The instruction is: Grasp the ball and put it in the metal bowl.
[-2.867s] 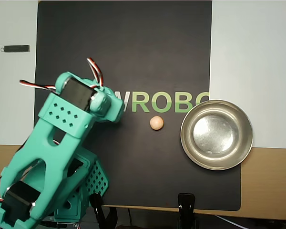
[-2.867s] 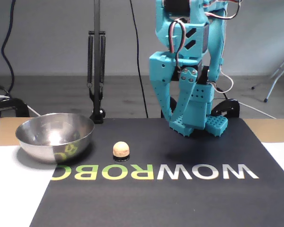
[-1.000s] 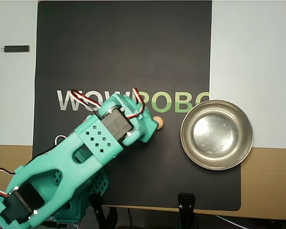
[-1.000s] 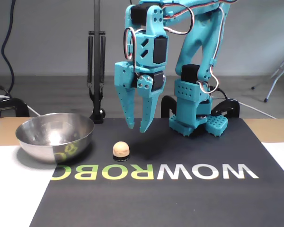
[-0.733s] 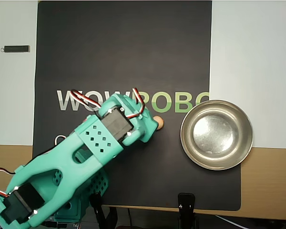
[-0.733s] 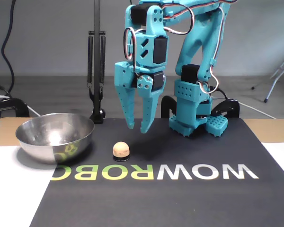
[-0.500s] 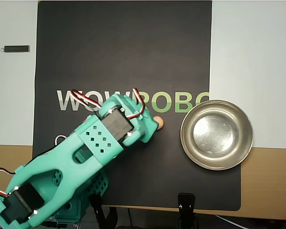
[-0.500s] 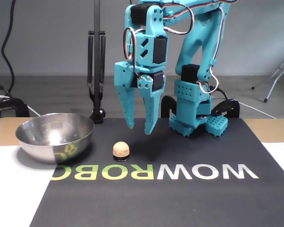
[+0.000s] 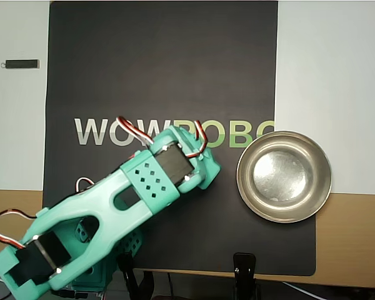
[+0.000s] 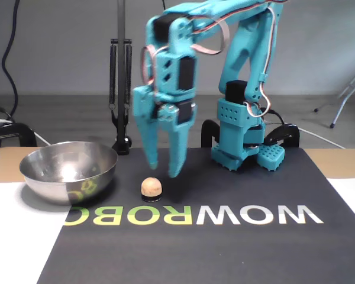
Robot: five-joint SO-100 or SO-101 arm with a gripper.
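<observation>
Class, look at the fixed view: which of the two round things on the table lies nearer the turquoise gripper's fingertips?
The small pale tan ball, just below the open turquoise gripper. The shiny metal bowl sits farther off, at left.

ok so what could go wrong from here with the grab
The open hand hangs just above the ball, its left fingertip over it and the other off to the right. If it descends a little off centre, one fingertip could strike the smooth ball and roll it across the black mat. In the overhead view the arm hides the ball, so alignment can't be checked there. After a grasp, a weak pinch could drop it short of the metal bowl.
</observation>
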